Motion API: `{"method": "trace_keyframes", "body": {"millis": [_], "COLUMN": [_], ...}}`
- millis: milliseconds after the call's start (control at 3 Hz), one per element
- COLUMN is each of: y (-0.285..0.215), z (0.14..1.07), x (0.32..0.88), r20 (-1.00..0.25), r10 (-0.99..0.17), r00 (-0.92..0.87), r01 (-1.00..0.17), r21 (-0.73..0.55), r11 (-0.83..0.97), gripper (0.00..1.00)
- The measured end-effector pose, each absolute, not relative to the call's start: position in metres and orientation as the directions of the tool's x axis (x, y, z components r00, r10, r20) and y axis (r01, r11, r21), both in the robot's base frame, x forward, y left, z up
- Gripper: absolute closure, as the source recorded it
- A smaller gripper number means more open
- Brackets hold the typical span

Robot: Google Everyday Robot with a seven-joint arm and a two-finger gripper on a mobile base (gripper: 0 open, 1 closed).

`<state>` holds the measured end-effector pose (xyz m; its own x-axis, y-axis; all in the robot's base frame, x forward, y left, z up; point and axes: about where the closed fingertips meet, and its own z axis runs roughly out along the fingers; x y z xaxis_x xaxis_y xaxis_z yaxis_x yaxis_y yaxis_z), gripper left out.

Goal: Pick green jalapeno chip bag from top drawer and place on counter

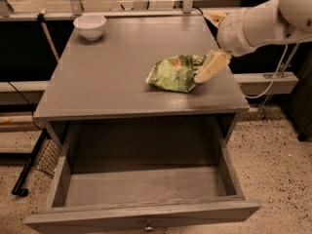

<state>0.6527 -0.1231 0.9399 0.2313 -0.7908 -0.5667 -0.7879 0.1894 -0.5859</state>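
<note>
The green jalapeno chip bag (174, 72) lies flat on the right half of the counter (112, 72), near its front edge. My gripper (204, 47) is just right of the bag and open. Its lower finger (210, 68) rests at the bag's right edge, and its upper finger (213, 17) is spread far back over the counter. Nothing is held between them. The top drawer (141, 213) is pulled fully out below the counter. Its inside shows only bare grey wood, and its small knob (147, 225) is at the bottom edge.
A white bowl (89, 26) stands at the counter's back left corner. My white arm (273, 18) reaches in from the upper right. A rail and cables run behind the cabinet. Speckled floor lies to the right, and a black stand leg (29, 169) is on the left.
</note>
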Motion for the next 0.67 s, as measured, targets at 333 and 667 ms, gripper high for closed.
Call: {"method": "trace_keyframes", "body": {"millis": [333, 667], "y": [-0.163, -0.213], "z": [0.944, 0.946], "x": [0.639, 0.616], "r20": [-0.573, -0.575], "r10": [-0.809, -0.818], "r00": [0.131, -0.003], "r01": [-0.790, -0.756], "r21": [-0.554, -0.534], "r11": [0.264, 0.378], "gripper": [0.00, 0.00]}}
